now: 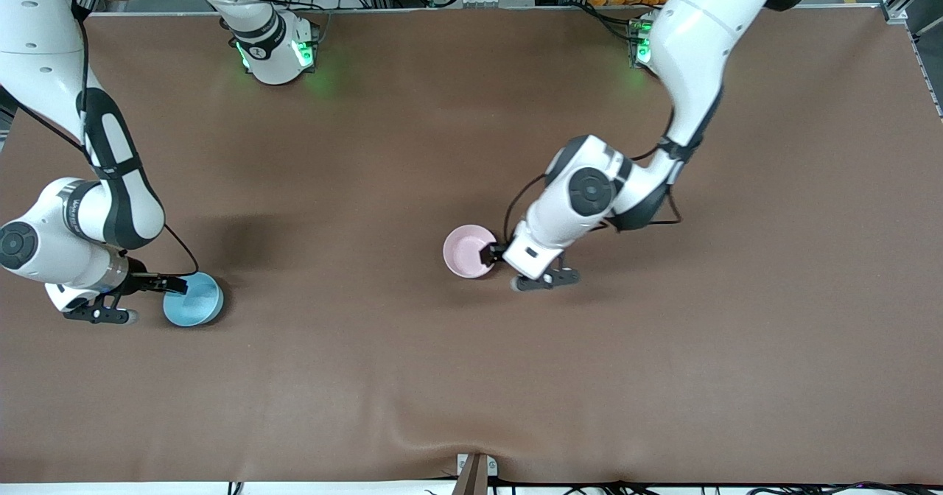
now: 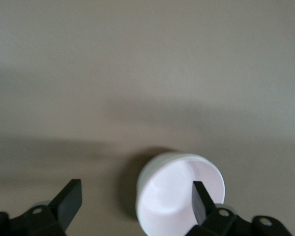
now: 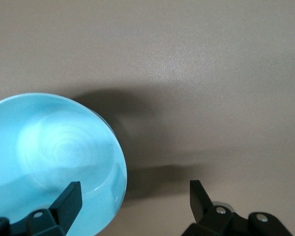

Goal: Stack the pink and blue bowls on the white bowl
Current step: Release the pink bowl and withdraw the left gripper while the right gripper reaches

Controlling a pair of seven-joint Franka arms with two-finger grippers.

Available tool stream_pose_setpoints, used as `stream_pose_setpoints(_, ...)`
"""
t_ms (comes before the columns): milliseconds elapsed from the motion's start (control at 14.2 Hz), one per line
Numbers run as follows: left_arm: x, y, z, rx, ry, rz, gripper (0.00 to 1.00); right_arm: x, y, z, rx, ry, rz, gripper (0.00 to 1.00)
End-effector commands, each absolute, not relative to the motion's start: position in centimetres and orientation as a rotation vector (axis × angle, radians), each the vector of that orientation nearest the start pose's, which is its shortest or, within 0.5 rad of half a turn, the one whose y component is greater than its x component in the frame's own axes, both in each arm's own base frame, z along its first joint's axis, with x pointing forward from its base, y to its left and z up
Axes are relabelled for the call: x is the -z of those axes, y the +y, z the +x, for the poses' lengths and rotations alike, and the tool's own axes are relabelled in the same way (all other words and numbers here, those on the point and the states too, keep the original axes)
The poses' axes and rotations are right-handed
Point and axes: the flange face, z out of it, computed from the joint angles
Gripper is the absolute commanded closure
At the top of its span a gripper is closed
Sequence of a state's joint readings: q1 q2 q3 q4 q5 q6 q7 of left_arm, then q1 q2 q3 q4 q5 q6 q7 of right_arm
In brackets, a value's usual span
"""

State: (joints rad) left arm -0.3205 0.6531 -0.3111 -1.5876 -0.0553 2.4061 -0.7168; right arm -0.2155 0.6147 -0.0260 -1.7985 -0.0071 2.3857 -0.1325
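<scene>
A pale pink bowl sits upright near the middle of the table. In the left wrist view its pink inside is ringed by a white outer wall, which looks like the white bowl under it. My left gripper is open, straddling the rim with one finger over the inside. The light blue bowl stands toward the right arm's end of the table. My right gripper is open astride its rim, one finger inside, one outside.
The brown table stretches wide around both bowls. A small metal bracket sits at the table edge nearest the front camera. The two arm bases stand along the edge farthest from it.
</scene>
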Motion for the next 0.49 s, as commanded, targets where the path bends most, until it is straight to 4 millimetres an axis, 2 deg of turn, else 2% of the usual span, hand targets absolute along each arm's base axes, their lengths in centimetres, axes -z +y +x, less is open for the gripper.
stream_pose_setpoints(0,-32.9,-33.8,62.1,0.114,-0.287,-3.354,0.0,-20.1,-15.6,63.3,-0.024,0.15,-3.151,0.65)
stream_pose_setpoints(70,-33.6,-31.6,63.1,0.141,-0.262,-3.332,0.0,-20.1,-15.6,63.3,-0.026,0.152,-3.149,0.91)
stream_pose_setpoints(141,-34.3,-29.8,64.0,0.156,-0.237,-3.317,0.0,-20.1,-15.5,63.3,-0.025,0.152,-3.149,1.0)
stream_pose_setpoints(282,-35.5,-26.1,65.4,0.18,-0.191,-3.301,0.0,-20.1,-15.3,63.4,-0.024,0.156,-3.146,1.0)
stream_pose_setpoints(352,-36.0,-24.6,65.9,0.197,-0.145,-3.291,0.0,-20.3,-15.3,63.4,-0.024,0.154,-3.146,1.0)
stream_pose_setpoints(423,-37.3,-23.7,66.0,0.21,-0.122,-3.284,0.0,-20.4,-15.3,63.5,-0.024,0.154,-3.146,1.0)
